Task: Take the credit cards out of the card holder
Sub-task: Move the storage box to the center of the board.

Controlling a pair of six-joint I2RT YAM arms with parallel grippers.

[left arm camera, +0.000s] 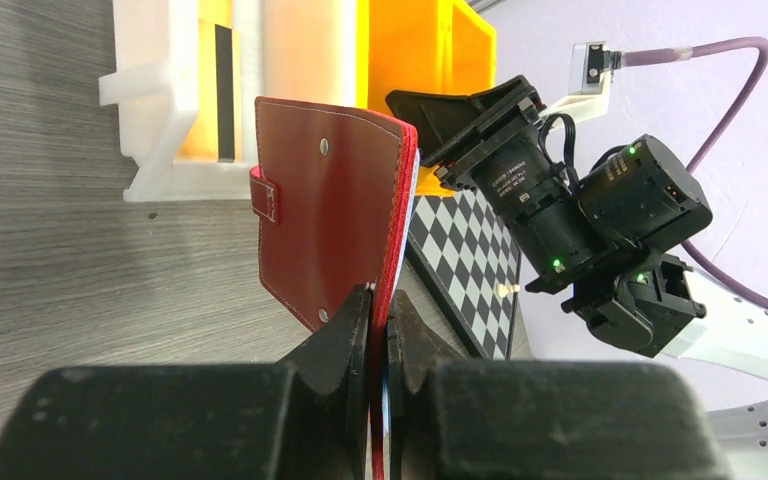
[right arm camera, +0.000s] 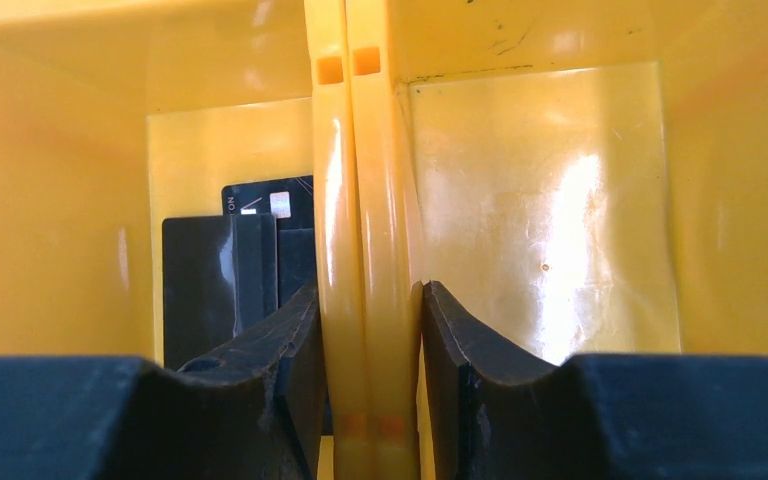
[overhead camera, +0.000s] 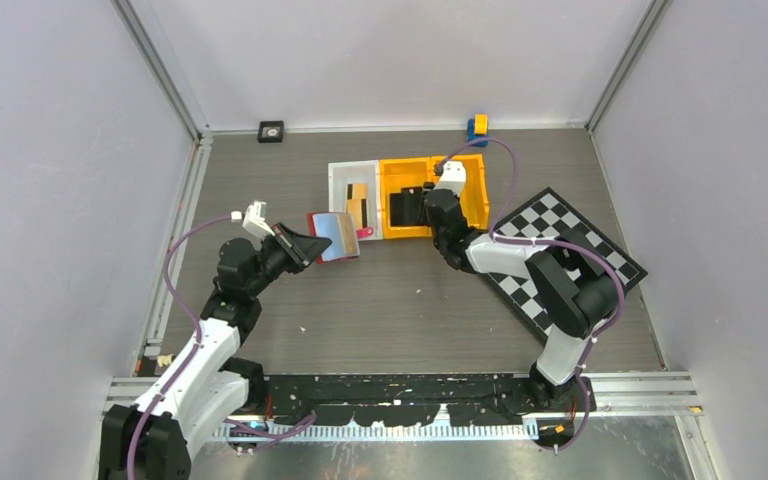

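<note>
The red card holder [overhead camera: 335,237] is open, its pale bluish inner sleeve facing the camera in the top view. My left gripper [overhead camera: 312,245] is shut on its edge and holds it up just in front of the white bin [overhead camera: 340,178]. In the left wrist view the card holder [left arm camera: 330,210] shows its red back and snap tab, pinched in my left gripper [left arm camera: 380,312]. Tan credit cards [overhead camera: 357,200] lie in the white bin, also seen in the left wrist view [left arm camera: 200,120]. My right gripper [overhead camera: 428,200] is shut on the yellow bins' double wall [right arm camera: 370,200].
Two yellow bins [overhead camera: 470,200] stand next to the white bin; the left one holds black cards [right arm camera: 230,270]. A chequered board [overhead camera: 560,255] lies at the right under my right arm. A small black item [overhead camera: 271,131] and a blue-orange item [overhead camera: 476,127] sit at the back wall.
</note>
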